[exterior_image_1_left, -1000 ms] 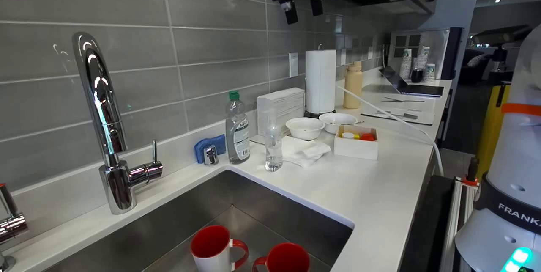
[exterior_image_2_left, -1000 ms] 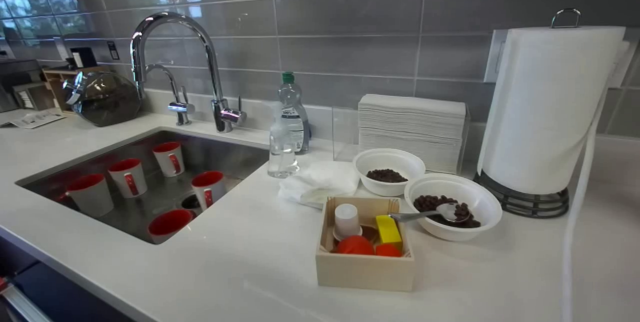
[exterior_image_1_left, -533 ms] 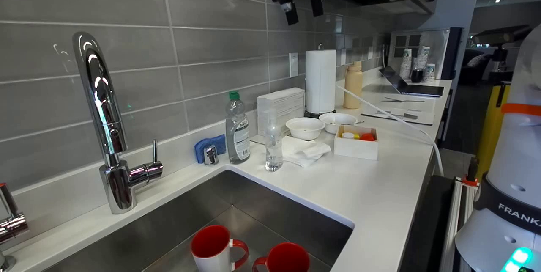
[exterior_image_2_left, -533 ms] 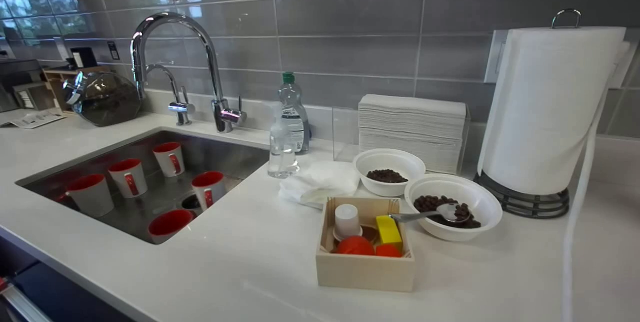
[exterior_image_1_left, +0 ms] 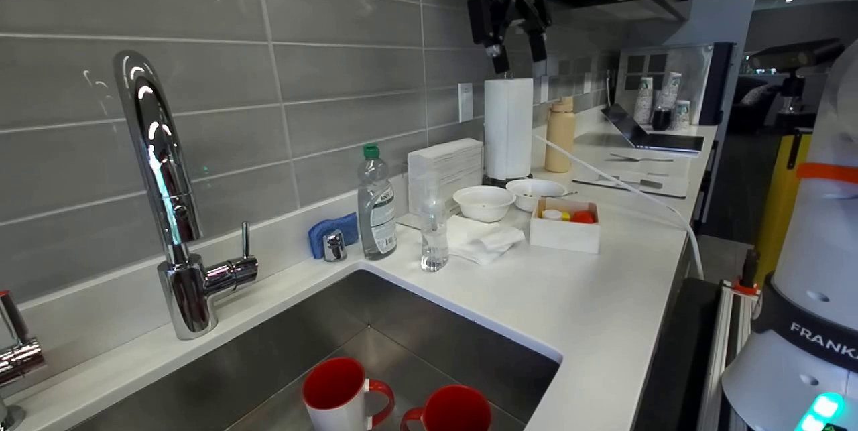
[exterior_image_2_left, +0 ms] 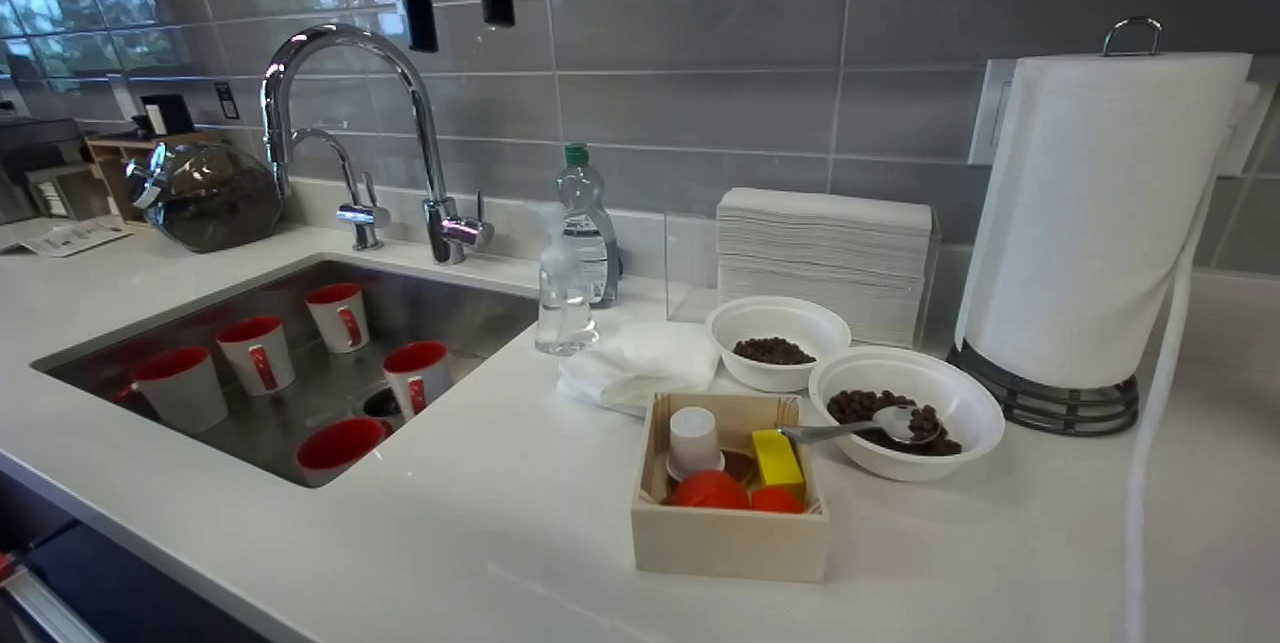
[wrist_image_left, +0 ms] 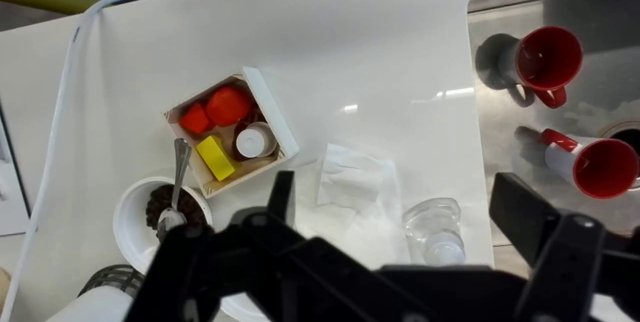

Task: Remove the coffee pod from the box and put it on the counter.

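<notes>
In an exterior view, the gripper (exterior_image_2_left: 460,33) is seen at the upper left of the frame, positioned well above the counter (exterior_image_2_left: 480,543), its fingers spread apart. The coffee pod (exterior_image_2_left: 694,435) is located inside the box (exterior_image_2_left: 730,545), at lower centre of the same frame, and is stood narrow end up. A yellow block (exterior_image_2_left: 777,461) and red pieces (exterior_image_2_left: 711,490) are contained beside it. In the wrist view, mugs (wrist_image_left: 550,56) are noted in the sink (wrist_image_left: 505,172) at right; a clear container (wrist_image_left: 434,221) is seen lower right of centre.
</notes>
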{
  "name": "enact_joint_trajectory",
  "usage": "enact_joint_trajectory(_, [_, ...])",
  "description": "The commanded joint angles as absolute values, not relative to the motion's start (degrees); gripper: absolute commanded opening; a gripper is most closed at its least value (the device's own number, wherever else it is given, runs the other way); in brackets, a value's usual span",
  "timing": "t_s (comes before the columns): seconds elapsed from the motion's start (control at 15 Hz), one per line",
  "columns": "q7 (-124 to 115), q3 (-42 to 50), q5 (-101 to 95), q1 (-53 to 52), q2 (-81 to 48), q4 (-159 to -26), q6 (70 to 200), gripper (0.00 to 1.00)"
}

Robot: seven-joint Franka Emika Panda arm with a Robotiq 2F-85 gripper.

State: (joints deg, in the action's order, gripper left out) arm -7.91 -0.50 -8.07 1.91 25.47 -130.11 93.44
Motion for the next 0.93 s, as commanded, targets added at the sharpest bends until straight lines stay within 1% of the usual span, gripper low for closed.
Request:
enact_joint_trajectory(0.0, [-2.7, 4.7, -8.4, 4.6, 25.3, -133.2, 97.7, 1.00])
enact_joint_trajectory(0.4, [5.0, 12.7, -6.8, 8.8, 19.9, -135.6, 104.8, 1.00])
enact_joint_trajectory(0.87, [12.2, 16.9, -6.1, 11.6, 14.8, -141.3, 115.3, 1.00])
